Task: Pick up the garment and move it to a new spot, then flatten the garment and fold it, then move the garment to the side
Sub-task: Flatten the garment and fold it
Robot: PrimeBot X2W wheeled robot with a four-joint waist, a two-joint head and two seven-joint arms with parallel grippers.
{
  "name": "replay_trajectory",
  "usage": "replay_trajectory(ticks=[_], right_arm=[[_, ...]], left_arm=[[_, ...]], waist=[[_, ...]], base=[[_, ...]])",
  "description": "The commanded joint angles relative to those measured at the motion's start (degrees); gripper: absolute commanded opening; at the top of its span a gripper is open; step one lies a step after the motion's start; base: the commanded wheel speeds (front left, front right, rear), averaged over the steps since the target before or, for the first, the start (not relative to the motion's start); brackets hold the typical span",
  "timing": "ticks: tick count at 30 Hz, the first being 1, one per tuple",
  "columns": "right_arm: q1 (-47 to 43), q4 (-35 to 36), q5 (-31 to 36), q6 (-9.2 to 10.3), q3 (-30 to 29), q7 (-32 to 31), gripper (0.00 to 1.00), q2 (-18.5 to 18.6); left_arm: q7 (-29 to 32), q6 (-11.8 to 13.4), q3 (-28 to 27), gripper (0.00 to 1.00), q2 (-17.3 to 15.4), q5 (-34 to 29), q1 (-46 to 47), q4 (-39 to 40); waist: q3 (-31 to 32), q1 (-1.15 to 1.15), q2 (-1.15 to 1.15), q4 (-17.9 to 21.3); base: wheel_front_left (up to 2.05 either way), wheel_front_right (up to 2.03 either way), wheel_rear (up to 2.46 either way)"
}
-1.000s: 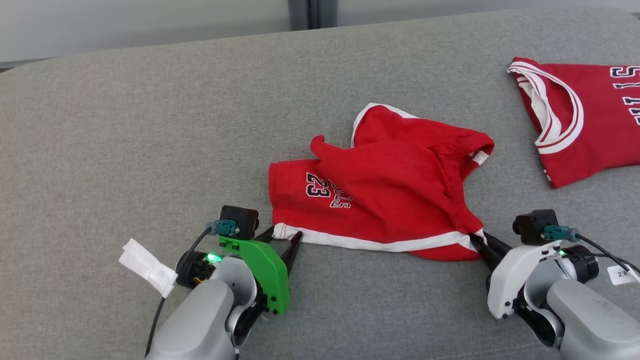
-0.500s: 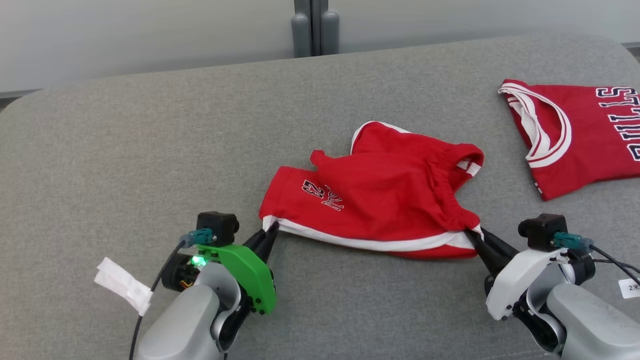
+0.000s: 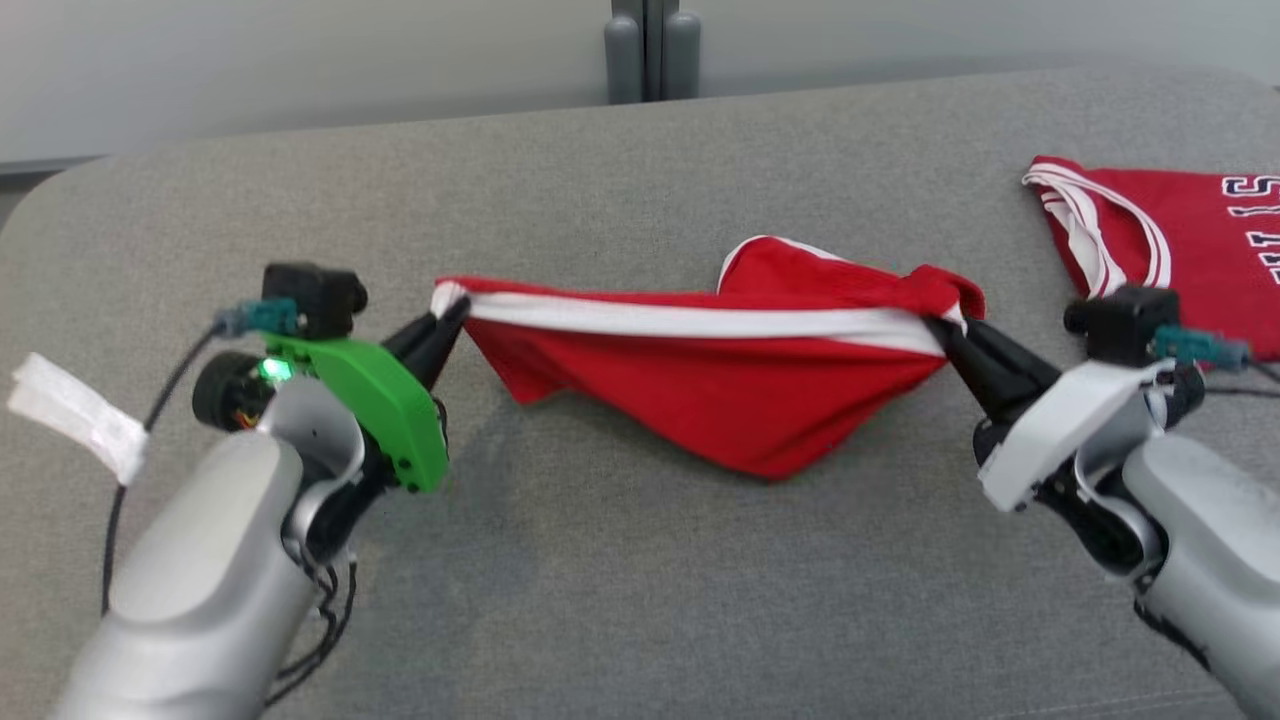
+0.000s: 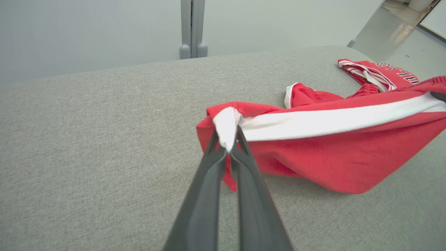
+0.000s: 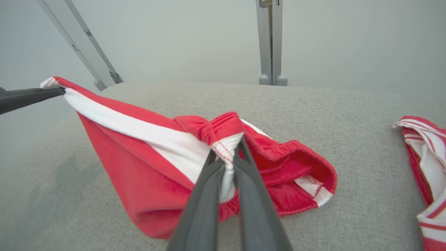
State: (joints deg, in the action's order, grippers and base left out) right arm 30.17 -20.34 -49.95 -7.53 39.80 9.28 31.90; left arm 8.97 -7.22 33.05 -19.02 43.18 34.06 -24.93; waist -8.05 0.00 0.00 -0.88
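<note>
Over on the red jersey point(image 3: 1195, 215) at the far right, dark white-edged block letters run sideways off the frame edge: I can read an S, then what look like two Ls below it, and the rest is cut off.

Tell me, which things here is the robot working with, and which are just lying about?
In the job:
- shorts, stretched between the two grippers
- left gripper, shut on one end
- right gripper, shut on the other end

Lying about:
- jersey, on the pad at the robot's right
</note>
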Motion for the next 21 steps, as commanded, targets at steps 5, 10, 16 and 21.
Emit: replay_trajectory(ticks=[5, 10, 16, 21], right_arm=[[12.50, -0.22, -5.31, 0.07, 0.61, -6.01, 0.00, -0.51], [27.58, -4.82, -9.95, 0.07, 0.59, -10.62, 0.00, -2.21], [45.57, -12.00, -12.12, 0.07, -0.73, -10.48, 0.00, -5.57], [58.63, -16.09, -13.47, 0.08, -2.41, -7.36, 0.00, -8.36]], left_arm=[[7.32, -0.13, -1.13, 0.00, -0.34, 3.14, 12.72, -3.28], [10.05, -0.24, -2.94, 0.00, 0.33, 4.67, 27.07, -9.24], [8.13, -0.26, -6.13, 0.00, 0.98, 4.51, 43.39, -16.21], [2.65, 0.38, -8.64, 0.00, 0.76, 3.37, 55.97, -20.90]], waist=[[-9.94, 0.00, 0.00, 0.31], [-18.86, 0.00, 0.00, 0.49], [-25.54, 0.00, 0.00, 0.26], [-27.97, 0.00, 0.00, 0.21]], base=[[0.00, 0.00, 0.00], [0.00, 0.00, 0.00], [0.00, 0.00, 0.00], [0.00, 0.00, 0.00]])
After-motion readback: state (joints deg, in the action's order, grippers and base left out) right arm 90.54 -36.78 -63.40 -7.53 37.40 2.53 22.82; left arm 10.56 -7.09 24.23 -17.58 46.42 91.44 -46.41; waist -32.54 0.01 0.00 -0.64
